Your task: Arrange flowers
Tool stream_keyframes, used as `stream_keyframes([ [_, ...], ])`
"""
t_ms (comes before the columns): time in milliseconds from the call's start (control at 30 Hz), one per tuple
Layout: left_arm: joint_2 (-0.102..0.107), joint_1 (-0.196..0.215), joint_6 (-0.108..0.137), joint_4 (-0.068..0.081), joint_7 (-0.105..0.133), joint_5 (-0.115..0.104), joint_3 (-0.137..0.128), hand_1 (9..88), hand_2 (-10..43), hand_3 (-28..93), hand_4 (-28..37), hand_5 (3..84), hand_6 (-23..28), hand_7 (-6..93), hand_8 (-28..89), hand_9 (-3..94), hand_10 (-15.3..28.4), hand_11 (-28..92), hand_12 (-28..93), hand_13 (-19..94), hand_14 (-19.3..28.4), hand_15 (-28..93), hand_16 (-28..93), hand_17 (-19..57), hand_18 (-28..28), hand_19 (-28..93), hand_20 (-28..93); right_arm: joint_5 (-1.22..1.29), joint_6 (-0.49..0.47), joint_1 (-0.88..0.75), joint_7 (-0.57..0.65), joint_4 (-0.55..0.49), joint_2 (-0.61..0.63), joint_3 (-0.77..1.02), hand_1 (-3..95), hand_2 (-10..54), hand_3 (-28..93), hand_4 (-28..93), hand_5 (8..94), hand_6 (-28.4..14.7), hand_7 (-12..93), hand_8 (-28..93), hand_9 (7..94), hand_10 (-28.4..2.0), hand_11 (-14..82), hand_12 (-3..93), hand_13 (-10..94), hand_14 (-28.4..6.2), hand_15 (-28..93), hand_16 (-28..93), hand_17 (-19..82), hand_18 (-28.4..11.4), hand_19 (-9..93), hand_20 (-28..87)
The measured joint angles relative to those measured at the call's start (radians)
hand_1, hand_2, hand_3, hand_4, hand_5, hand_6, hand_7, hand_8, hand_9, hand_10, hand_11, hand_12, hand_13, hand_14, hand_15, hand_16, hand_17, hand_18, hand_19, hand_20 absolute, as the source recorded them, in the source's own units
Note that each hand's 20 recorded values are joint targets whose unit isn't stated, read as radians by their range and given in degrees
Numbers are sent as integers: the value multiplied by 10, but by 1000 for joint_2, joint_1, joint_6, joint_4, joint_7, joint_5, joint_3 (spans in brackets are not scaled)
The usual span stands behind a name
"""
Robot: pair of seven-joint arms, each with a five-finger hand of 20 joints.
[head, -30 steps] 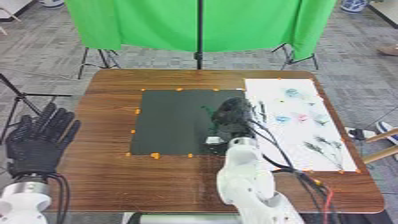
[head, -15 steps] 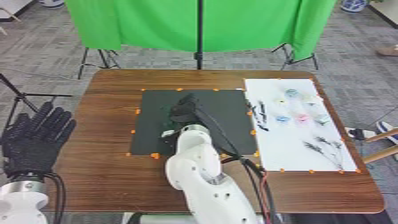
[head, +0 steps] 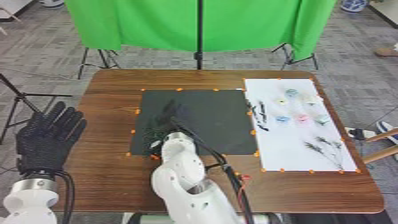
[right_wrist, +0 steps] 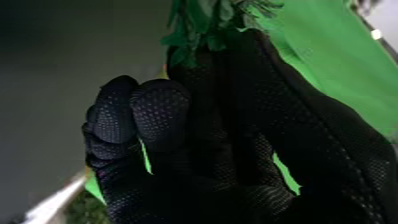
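- Leftward and closer to you in the head view, your right hand has moved since the earlier frame, over the left part of the dark mat.
- Near that hand, you see green foliage by the mat's left edge.
- Your left hand is beside the left edge of the table, its fingers straight and slightly spread.
- Right of the mat, your white sheet carries small blue, pink and pale flowers, with dark sprigs on its nearer part and black strips along its left side.
- In the right wrist view, you have the right hand closed narrowly on the green foliage, held near the fingertips; its leaves spread past them, and green cloth lies beyond.
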Motion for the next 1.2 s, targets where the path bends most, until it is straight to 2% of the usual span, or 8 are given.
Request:
stream_keyframes([
  [267,1,-15,0,7,13,-6,23,297,138,743,-283,486,90,103,-84,459,146,202,122,364,150,385,-63,-3,139,307,160,-36,-22,-11,21,49,-38,30,609,-95,774,-239,696,-37,482,159,751,-142,335,516,650,-158,704,477,384,-284,913,350],
  [400,1,-17,-2,13,20,-11,31,297,138,744,-283,486,90,103,-84,458,146,201,122,364,151,386,-63,-3,139,308,160,-48,-29,-13,26,54,-41,37,575,-95,764,-215,590,-53,536,98,712,-162,356,497,641,-171,717,460,376,-284,912,360],
  [567,1,-19,-2,19,29,-15,32,297,139,745,-283,486,88,105,-84,458,145,202,123,364,150,387,-63,-3,139,309,159,-19,-59,-16,42,31,-39,32,563,-95,761,-224,525,-91,506,65,638,-193,392,468,592,-191,732,428,344,-284,894,358],
  [700,0,-26,-3,23,28,-15,32,297,139,745,-283,485,88,108,-84,457,145,204,124,363,150,387,-63,-4,139,309,159,-5,-87,-16,55,15,-38,31,531,-95,773,-228,484,-122,475,-148,575,-220,467,420,580,-207,752,390,338,-284,894,363],
  [800,0,-29,-5,24,28,-15,31,297,139,746,-283,484,88,109,-84,458,146,206,125,363,150,388,-63,-4,139,309,159,14,-85,-15,63,2,-32,24,485,-95,797,-220,449,-139,402,-159,531,-250,522,356,572,-223,772,336,337,-284,898,356],
  [867,-2,-29,-5,24,28,-16,28,297,140,744,-283,484,88,110,-84,457,146,207,125,362,151,389,-63,-4,139,310,159,28,-84,-14,62,-10,-25,18,446,-95,803,-203,474,-137,366,-144,529,-264,526,296,567,-229,768,305,339,-284,902,336],
  [1000,-21,-20,-12,20,29,-17,1,297,140,745,-283,483,88,113,-84,456,146,208,126,361,152,392,-62,-5,139,311,160,99,-137,-9,51,-92,28,-9,426,-63,781,-195,592,-119,273,-100,601,-254,419,264,579,-228,734,286,339,-284,898,297],
  [1200,-45,12,-15,2,29,-14,-42,296,141,745,-283,484,89,115,-85,455,147,210,128,359,152,394,-62,-4,139,311,160,146,-416,2,-30,-304,187,-34,502,-79,742,-224,671,-111,221,102,619,-247,371,269,548,-234,705,283,313,-284,853,267],
])
